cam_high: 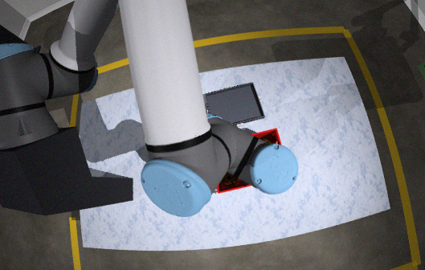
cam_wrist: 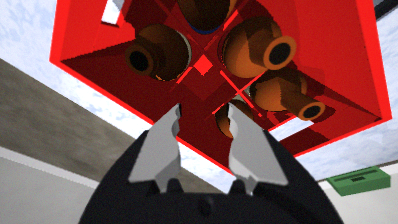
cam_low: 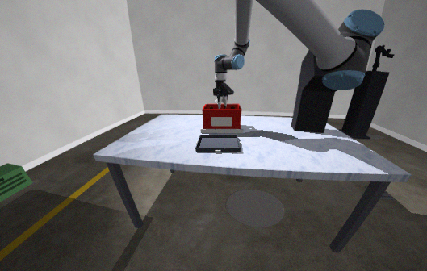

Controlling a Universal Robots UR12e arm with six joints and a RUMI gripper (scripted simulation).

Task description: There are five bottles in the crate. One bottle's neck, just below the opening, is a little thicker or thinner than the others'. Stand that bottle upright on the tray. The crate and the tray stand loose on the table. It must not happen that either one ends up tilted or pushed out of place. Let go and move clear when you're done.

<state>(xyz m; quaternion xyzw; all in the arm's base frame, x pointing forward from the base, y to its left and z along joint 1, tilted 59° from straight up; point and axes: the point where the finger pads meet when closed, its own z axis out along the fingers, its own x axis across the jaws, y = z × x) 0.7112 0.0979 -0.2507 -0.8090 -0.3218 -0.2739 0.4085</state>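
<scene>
The red crate (cam_high: 234,189) (cam_low: 207,121) (cam_wrist: 345,50) stands on the table with brown bottles in it. In the wrist view, one bottle (cam_wrist: 162,52) is at the left, one (cam_wrist: 204,12) at the top edge, one (cam_wrist: 245,50) at upper right and one (cam_wrist: 277,92) at the right. Another bottle (cam_wrist: 225,120) is mostly hidden behind the right finger. I cannot tell which neck differs. My gripper (cam_low: 223,106) (cam_wrist: 203,104) is partly open, with nothing between its fingertips, pointing down at the crate's top. The dark tray (cam_high: 234,105) (cam_low: 219,142) is empty.
The tray lies beside the crate on the pale table (cam_high: 314,161) (cam_low: 154,145). A light strip shows at the crate's foot in the exterior view. The crate walls and neighbouring bottle necks stand close around my fingers. My arm covers much of the crate in the top view.
</scene>
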